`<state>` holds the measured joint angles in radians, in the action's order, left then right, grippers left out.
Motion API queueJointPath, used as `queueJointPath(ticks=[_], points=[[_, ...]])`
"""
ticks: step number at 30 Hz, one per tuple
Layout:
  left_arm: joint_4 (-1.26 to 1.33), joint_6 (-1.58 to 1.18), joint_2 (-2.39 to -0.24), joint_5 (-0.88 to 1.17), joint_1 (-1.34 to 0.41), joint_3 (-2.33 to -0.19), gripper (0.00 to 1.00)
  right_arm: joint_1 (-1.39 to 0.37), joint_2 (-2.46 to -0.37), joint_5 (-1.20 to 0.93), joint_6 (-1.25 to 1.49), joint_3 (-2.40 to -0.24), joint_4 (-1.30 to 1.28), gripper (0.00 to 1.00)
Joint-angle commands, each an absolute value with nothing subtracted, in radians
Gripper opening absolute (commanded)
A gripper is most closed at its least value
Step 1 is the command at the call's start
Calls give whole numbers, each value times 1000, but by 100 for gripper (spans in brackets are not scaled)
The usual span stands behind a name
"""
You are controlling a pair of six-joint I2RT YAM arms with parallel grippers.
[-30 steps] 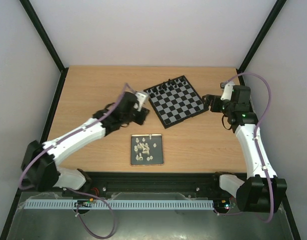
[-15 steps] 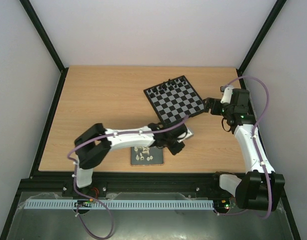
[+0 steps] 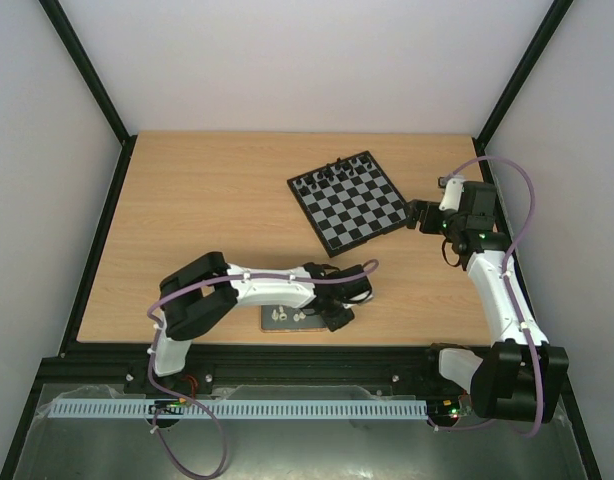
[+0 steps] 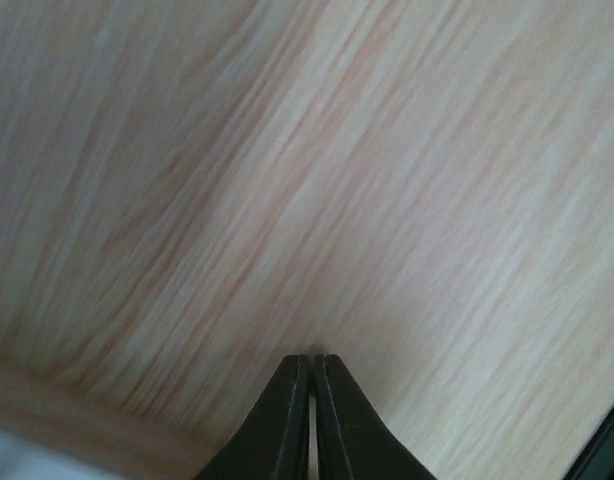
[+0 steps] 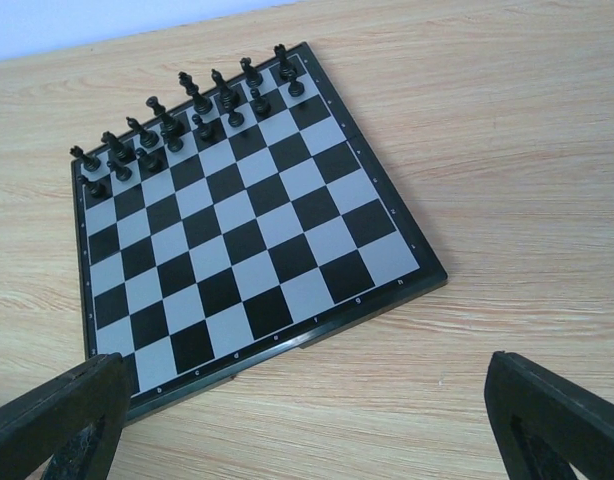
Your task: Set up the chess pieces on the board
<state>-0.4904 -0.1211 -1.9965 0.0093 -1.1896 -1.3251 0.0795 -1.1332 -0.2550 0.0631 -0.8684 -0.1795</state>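
chess pieces [image 3: 283, 314]: white ones on tray [image 3: 287, 329] | left claw [image 4: 312, 375]: pressed together, empty | right claw [image 5: 302, 375]: spread beside board [image 5: 237, 240]

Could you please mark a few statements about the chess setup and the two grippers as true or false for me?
1. The black chess figures stand in two rows along one edge of the board. True.
2. Some white chess pieces stand on the board. False: none are on it; those visible lie in the dark tray.
3. The left gripper is wide open. False: it is shut tight.
4. The right gripper is open and faces the board. True.
5. The board lies square to the edges of the table. False: it is turned at an angle.
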Motion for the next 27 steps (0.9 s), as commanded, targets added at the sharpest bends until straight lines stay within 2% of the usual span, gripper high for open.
queueJointPath(ticks=[1, 6, 11, 17, 22, 23, 25, 27], points=[[-576, -141, -1934, -32, -1125, -1223, 3, 86, -1121, -293, 48, -848, -163, 98], [-575, -154, -1866, -24, -1051, -1148, 2, 87, -1128, -305, 48, -835, -152, 99], [-592, -172, -1820, -76, -959, -1104, 2, 86, -1130, -184, 65, -832, -137, 99], [-572, -176, -1766, -61, -828, -1091, 2, 86, -1146, -194, 94, -819, -115, 99], [-518, -188, -1720, 49, -828, -1160, 3, 86, -1306, -235, 68, -975, -222, 99], [-499, -203, -1714, 70, -827, -1175, 11, 86, -1353, -252, 53, -1028, -260, 98], [-467, -246, -1714, 83, -825, -1210, 39, 86, -1451, -276, 33, -1128, -318, 99], [-439, -313, -1725, 77, -818, -1244, 54, 86, -1555, -274, 26, -1220, -358, 99]])
